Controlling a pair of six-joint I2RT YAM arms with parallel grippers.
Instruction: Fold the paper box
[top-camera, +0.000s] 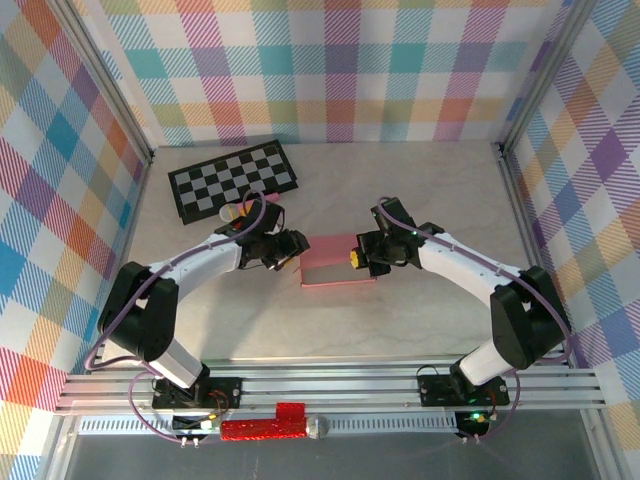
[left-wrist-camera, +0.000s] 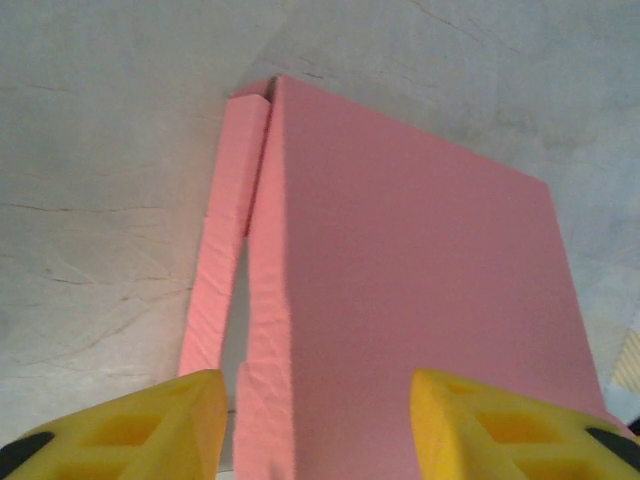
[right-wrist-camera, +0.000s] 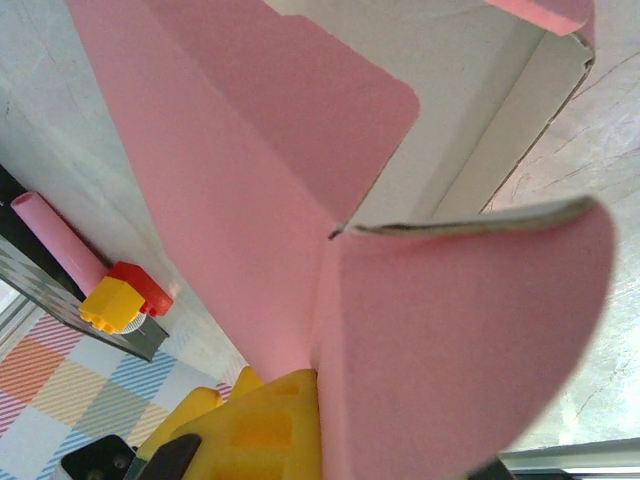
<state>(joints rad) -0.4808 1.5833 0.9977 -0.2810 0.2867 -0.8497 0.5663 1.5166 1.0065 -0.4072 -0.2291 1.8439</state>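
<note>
The salmon-pink paper box lies partly folded in the middle of the table. From the left, my left gripper meets its edge. The left wrist view has the yellow fingers spread wide, open, with the box's flat panel and a narrow side flap between and beyond them. On the box's right side, my right gripper is shut on a rounded flap. That flap presses against one yellow finger and hides the other. The box's white inside faces the right wrist camera.
A black-and-white checkered board lies at the back left. A small pink cylinder and red and yellow blocks rest by its edge. Metal frame posts and plaid walls border the table; a rail crosses the near edge.
</note>
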